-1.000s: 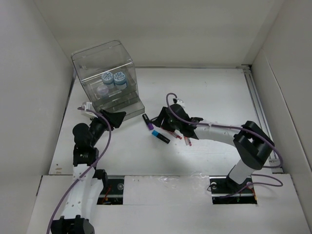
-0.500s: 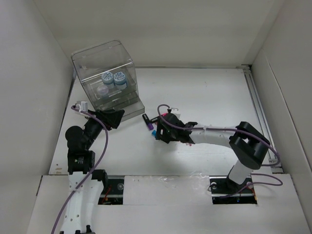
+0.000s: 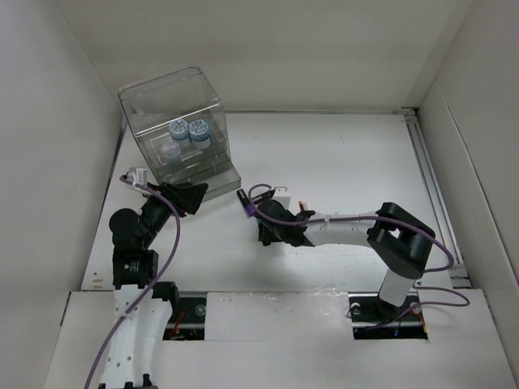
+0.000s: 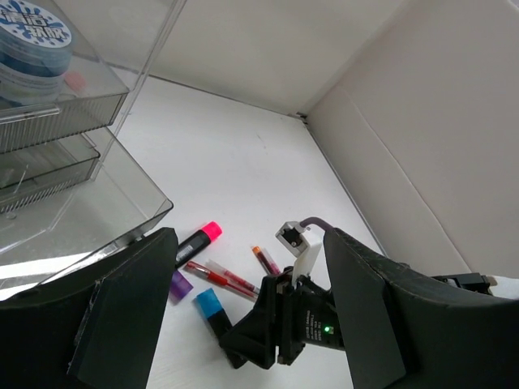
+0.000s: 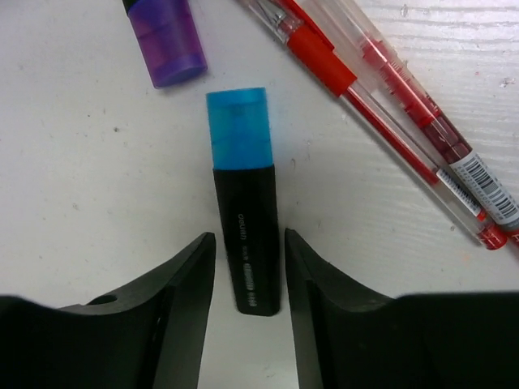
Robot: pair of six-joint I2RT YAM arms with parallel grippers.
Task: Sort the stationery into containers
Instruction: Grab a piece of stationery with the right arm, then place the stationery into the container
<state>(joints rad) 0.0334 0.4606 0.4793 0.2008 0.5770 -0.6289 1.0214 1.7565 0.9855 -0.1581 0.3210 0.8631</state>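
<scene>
The blue-capped marker (image 5: 243,235) is likely light, rigid and smooth (hard plastic, so it could slip or roll), and best pinched across its black barrel below the cap. It lies flat on the table (image 5: 81,162), barrel between the right gripper (image 5: 249,243) jaws, which stand narrowly spread just beside each flank, not clearly clamping. The purple-capped marker (image 5: 166,44) and red pens (image 5: 381,105) lie near. The left gripper (image 4: 251,235) hangs wide apart, empty, beside the organizer (image 3: 174,97).
</scene>
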